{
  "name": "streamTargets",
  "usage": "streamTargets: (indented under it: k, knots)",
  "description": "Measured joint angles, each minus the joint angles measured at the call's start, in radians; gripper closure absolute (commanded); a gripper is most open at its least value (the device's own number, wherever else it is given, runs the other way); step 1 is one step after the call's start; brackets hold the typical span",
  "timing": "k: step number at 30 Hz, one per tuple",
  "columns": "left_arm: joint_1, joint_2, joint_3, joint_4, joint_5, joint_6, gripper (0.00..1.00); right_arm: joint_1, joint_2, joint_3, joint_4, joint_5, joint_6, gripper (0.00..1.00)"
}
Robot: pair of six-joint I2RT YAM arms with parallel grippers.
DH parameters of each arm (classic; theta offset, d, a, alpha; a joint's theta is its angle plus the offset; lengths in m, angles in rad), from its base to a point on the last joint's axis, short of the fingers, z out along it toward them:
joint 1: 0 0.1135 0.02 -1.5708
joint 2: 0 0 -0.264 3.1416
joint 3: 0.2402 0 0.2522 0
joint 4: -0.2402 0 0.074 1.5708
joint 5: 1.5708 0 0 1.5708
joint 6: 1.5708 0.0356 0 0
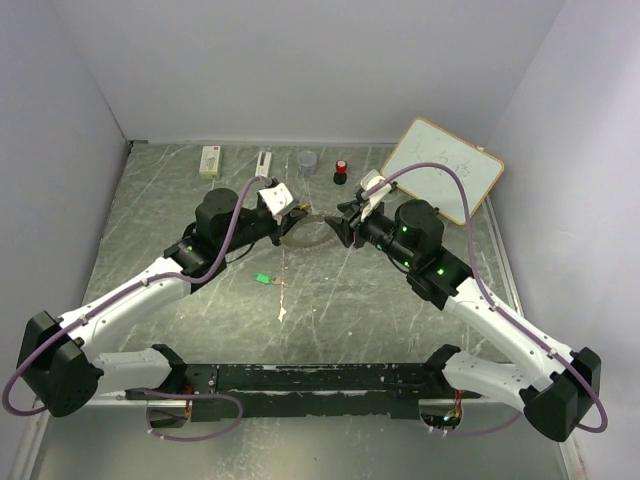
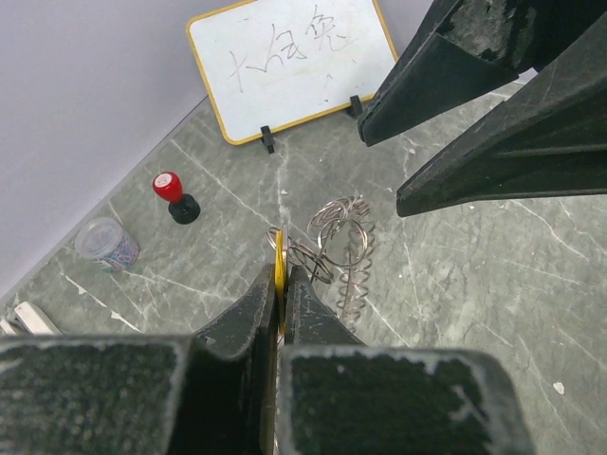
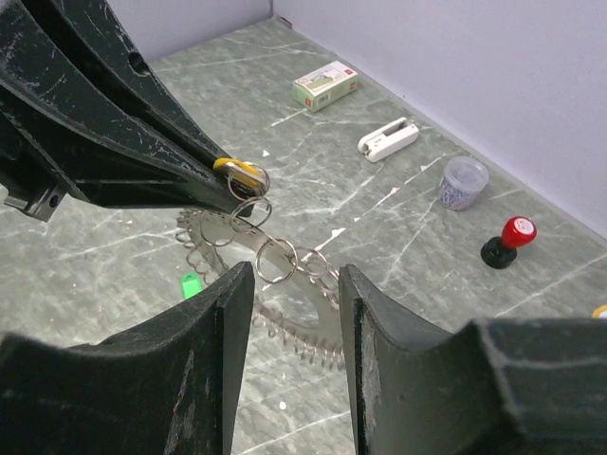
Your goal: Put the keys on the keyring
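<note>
My left gripper (image 2: 281, 272) is shut on the yellow-headed key (image 2: 279, 265), held edge-on above the table. A short chain of small wire rings (image 3: 276, 260) hangs from the key (image 3: 242, 172) down to the large ridged keyring (image 3: 296, 320), which is wholly lifted off the marble. My right gripper (image 3: 296, 282) faces the left one, open, its fingertips on either side of the small rings without touching them. The green-headed key (image 1: 263, 279) lies alone on the table (image 1: 350, 300) to the left of the keyring (image 1: 305, 236), also visible in the right wrist view as a green key (image 3: 191, 284).
Along the back wall stand a white box (image 1: 210, 161), a white stapler-like object (image 1: 264, 163), a small grey cup (image 1: 307, 162) and a red-capped black knob (image 1: 341, 171). A small whiteboard (image 1: 443, 170) leans at the back right.
</note>
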Motion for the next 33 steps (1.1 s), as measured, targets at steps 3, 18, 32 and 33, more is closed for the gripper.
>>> streamTargets:
  k: [3,18,32,33]
  knots:
    - [-0.005,0.000,0.005,-0.003,0.000,0.003,0.93,0.000,0.000,0.000,0.008,-0.010,0.003,0.59]
    - [-0.009,-0.038,0.009,0.005,0.039,0.025,0.93,-0.001,-0.025,-0.010,0.014,0.002,-0.011,0.59]
    - [-0.028,-0.037,0.009,0.005,0.009,-0.001,0.94,-0.001,-0.070,-0.059,0.039,0.000,-0.018,0.59]
    - [-0.034,-0.036,0.009,0.005,-0.002,-0.006,0.93,-0.001,-0.070,-0.062,0.043,0.000,-0.018,0.59]
